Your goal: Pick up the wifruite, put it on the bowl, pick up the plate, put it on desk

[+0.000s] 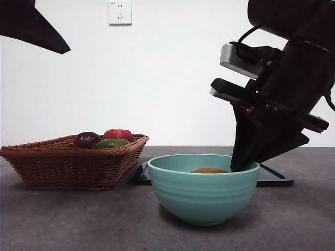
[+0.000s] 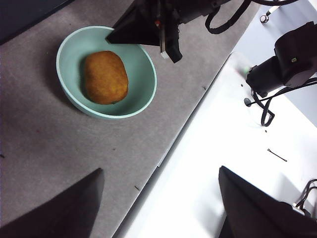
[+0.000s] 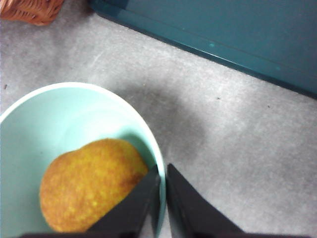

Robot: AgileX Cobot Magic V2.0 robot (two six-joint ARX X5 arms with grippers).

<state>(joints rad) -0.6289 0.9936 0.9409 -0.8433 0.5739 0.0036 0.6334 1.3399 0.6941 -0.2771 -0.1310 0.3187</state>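
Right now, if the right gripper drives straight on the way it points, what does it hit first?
Probably the bowl's rim: the right gripper has its nearly shut fingers straddling it, with the wifruite just inside. Depth is unclear.

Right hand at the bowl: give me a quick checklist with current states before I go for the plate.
1. Wifruite lying inside the bowl: ok.
2. Right hand let go of the fruit: ok, its jaws stand nearly together at the bowl's rim, gripping it.
3. Right hand clear of the bowl: not ok, its tips hang right at the rim, front view.
4. Bowl upright on the desk: ok.
5. Left hand out of the way: ok, open, empty, high off to the side.
6. Flat dark plate behind the bowl free to pick: cannot tell, mostly hidden by the bowl and arm.
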